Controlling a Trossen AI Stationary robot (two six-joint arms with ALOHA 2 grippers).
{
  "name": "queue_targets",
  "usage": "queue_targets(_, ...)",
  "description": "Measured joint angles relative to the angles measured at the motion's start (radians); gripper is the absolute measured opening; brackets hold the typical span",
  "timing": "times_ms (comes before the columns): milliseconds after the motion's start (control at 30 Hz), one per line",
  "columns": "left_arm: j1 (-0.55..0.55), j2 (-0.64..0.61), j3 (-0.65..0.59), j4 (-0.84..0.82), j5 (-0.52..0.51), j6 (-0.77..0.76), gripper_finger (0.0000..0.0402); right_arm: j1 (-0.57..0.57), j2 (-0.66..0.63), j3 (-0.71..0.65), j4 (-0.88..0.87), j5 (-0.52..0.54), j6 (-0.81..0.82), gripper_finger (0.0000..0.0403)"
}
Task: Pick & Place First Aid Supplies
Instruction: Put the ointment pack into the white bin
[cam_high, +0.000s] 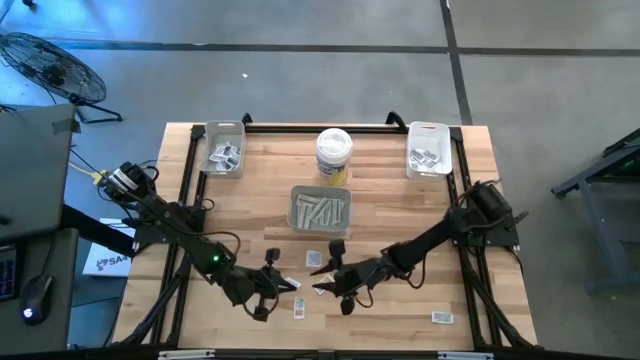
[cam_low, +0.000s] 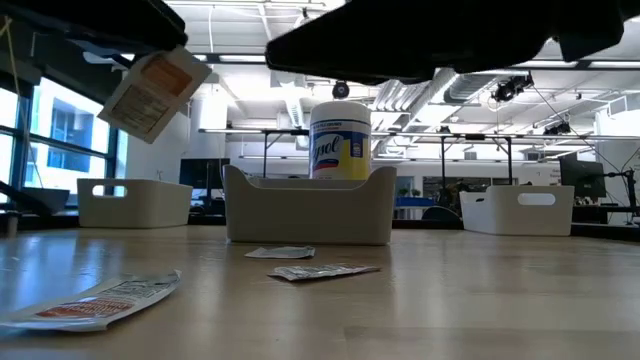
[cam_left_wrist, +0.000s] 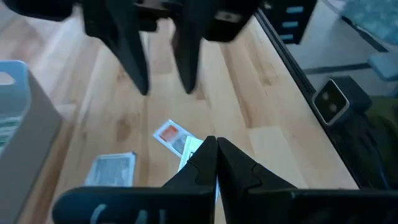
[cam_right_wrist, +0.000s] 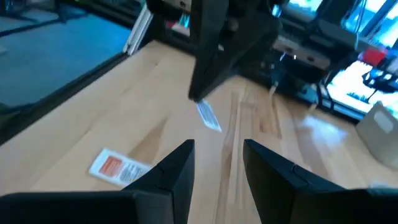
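My left gripper (cam_left_wrist: 216, 149) is shut on a small white packet with orange print (cam_low: 155, 88), lifted above the table's near middle. My right gripper (cam_right_wrist: 217, 162) stands open close by, facing the left one (cam_high: 283, 285) with nothing between its fingers. More first aid supplies lie flat on the wood: an orange-printed packet (cam_right_wrist: 118, 167), a silvery square (cam_left_wrist: 112, 169), and two packets (cam_low: 280, 252) (cam_low: 322, 270) in front of the middle tray (cam_high: 320, 210), which holds long pale strips. My left gripper pinches the packet by one end (cam_left_wrist: 189, 152) between its two fingertips. The fingers slant down toward the table. The packet hangs tilted below the tips (cam_right_wrist: 209, 117), clear of the table.
A white tray (cam_high: 223, 150) at the far left and another (cam_high: 429, 150) at the far right hold small packets. The tall tub with a yellow label (cam_high: 334, 155) stands behind the middle tray. A lone packet (cam_high: 441, 317) lies near the right front corner.
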Motion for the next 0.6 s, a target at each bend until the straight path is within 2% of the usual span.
queue_targets(267,0.016,0.004,0.0,0.107,-0.01,0.037,0.0,-0.029,0.041,0.0,0.126,-0.138,-0.017,0.0131)
queue_targets(433,0.067,0.035,0.001,0.175,0.054,0.059,0.0,-0.039,0.041,0.0,0.127,-0.117,-0.017,0.0131)
queue_targets(600,0.103,0.057,0.002,0.208,0.069,0.084,0.0,-0.038,0.041,0.0,0.107,-0.131,-0.023,0.0131)
